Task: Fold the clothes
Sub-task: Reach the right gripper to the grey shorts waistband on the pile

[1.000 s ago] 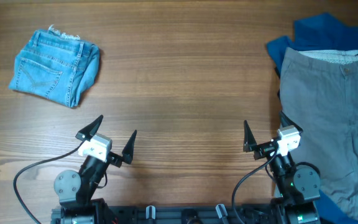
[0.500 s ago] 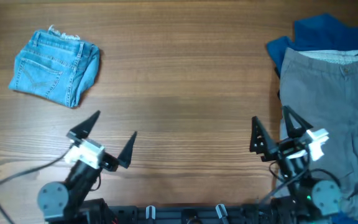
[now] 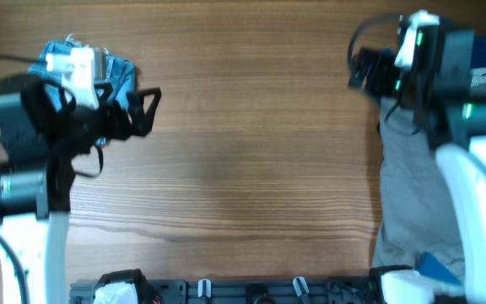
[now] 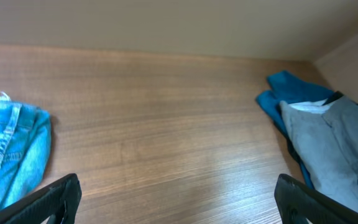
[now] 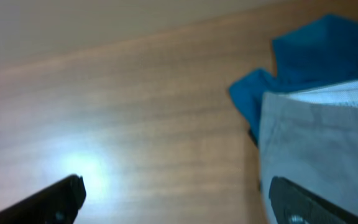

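The large grey shorts (image 3: 412, 186) lie at the table's right edge, partly under my raised right arm. They also show in the left wrist view (image 4: 334, 143) and the right wrist view (image 5: 322, 137), with a dark-blue garment (image 5: 316, 50) under them. The light-blue denim shorts (image 4: 8, 155) lie folded at the far left, mostly hidden by my left arm in the overhead view (image 3: 118, 78). My left gripper (image 4: 179, 211) is open and empty, high above bare wood. My right gripper (image 5: 179, 208) is open and empty, high up just left of the grey shorts.
The wooden table (image 3: 251, 152) stretches between the two garment piles. The dark-blue garment (image 4: 284, 93) sticks out left of the grey shorts' waistband. A pale wall runs along the far table edge. Both arms are high in the overhead view.
Both arms have lifted from their low pose at the front edge and swung up and away. They now loom over the denim shorts and the grey shorts. Both grippers stay open. The clothes have not moved.
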Action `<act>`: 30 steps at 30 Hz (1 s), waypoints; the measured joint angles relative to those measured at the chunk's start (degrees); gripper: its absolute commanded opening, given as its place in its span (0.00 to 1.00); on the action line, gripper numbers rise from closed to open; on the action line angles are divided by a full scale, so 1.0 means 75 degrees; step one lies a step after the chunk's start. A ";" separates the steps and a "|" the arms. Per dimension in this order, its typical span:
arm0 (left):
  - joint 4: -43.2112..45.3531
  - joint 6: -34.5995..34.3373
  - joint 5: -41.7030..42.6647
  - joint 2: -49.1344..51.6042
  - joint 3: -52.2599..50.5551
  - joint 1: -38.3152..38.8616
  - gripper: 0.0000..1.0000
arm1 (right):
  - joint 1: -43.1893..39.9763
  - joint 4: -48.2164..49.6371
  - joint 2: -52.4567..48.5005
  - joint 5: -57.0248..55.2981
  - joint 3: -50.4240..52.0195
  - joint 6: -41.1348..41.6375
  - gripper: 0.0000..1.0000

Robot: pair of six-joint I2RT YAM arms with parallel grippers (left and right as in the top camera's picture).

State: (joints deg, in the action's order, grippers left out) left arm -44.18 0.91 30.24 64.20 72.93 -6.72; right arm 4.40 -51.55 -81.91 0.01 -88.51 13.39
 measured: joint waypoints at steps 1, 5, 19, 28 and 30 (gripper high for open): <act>-0.0020 0.0000 0.0000 0.0268 0.0137 -0.0003 1.00 | -0.0178 -0.0213 -0.0560 0.0230 -0.0691 -0.0347 1.00; -0.0032 0.0070 -0.0003 0.0731 0.0210 -0.0003 1.00 | -0.0612 -0.0329 -0.1827 0.0778 -0.1370 -0.1139 1.00; -0.0289 -0.0204 0.0044 0.0740 0.0230 -0.0003 1.00 | -0.2381 -0.0073 -0.5237 0.0210 -0.1370 -0.0239 0.86; -0.0405 -0.0315 0.0149 0.0740 0.0230 -0.0003 1.00 | -0.2299 -0.0073 -0.5849 -0.0073 -0.1370 -0.0682 0.69; -0.0428 -0.0318 0.0149 0.0740 0.0230 -0.0003 1.00 | -0.2294 -0.0137 -0.5954 -0.0501 -0.1370 -0.0705 0.49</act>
State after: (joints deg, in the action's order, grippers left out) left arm -47.40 -1.48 31.35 69.76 74.65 -6.74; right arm -12.80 -52.58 -126.56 -3.75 -98.78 8.10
